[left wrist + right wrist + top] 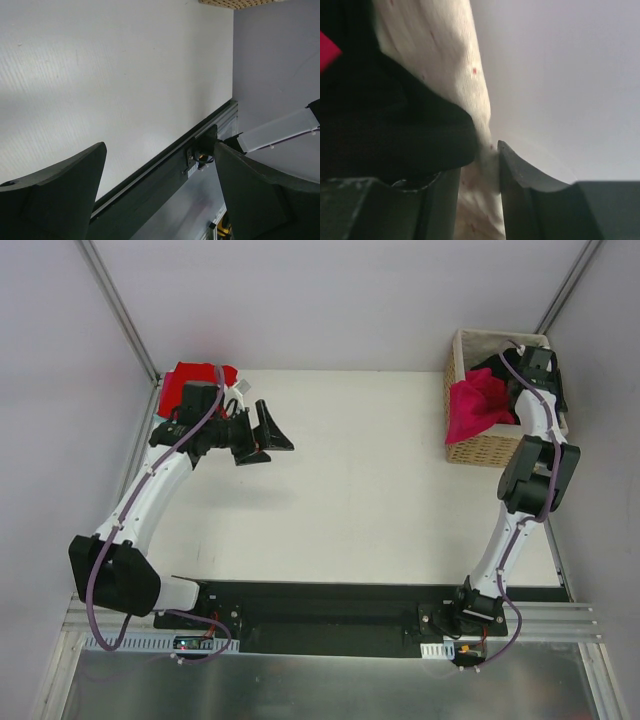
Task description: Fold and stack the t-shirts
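One magenta t-shirt (478,406) hangs over the wicker basket (488,450).

The left arm (150,480) rises from its base at 7 o'clock, bends, and levels out toward 3 o'clock. The left claw (262,438) points at 3 o'clock, jaws spread wide. The right arm (505,530) climbs from 5 o'clock toward 1 o'clock, folding at the elbow. The right claw (477,157) tips downward, with a narrow gap between its fingers (520,175).
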Motion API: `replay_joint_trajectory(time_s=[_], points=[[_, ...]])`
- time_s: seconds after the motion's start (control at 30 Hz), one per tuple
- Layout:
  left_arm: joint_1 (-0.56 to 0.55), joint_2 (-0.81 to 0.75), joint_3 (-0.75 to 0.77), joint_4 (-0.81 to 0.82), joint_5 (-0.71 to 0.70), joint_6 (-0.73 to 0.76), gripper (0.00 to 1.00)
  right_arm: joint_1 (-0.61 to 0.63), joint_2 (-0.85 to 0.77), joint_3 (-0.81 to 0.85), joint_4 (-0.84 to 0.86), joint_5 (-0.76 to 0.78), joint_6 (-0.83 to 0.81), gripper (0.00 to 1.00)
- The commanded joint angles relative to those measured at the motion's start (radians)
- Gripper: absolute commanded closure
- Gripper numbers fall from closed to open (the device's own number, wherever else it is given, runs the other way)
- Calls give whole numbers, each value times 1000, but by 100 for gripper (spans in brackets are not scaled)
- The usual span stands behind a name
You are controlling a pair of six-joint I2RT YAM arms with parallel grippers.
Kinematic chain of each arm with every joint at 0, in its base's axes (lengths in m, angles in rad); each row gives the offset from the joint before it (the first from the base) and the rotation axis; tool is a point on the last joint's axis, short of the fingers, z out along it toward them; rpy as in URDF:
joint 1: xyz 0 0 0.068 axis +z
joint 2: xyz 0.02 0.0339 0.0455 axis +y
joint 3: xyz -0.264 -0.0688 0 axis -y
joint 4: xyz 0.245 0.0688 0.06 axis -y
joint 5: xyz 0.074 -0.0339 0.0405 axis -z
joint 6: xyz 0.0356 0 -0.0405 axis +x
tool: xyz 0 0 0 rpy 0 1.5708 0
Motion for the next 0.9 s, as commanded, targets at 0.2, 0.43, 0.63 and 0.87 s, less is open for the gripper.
replay_joint_trajectory(time_s=[0.2,0.43,0.63,0.87], points=[[-52,63,118,11,1,12,12,10,-17,27,94,-284,91,27],[-60,57,102,11,4,23,11,46,-166,29,91,-265,116,17],[-72,28,64,11,-8,38,11,115,-327,61,81,-346,116,11],[-75,-40,-5,34,-53,61,11,160,-428,100,-78,-555,308,8]])
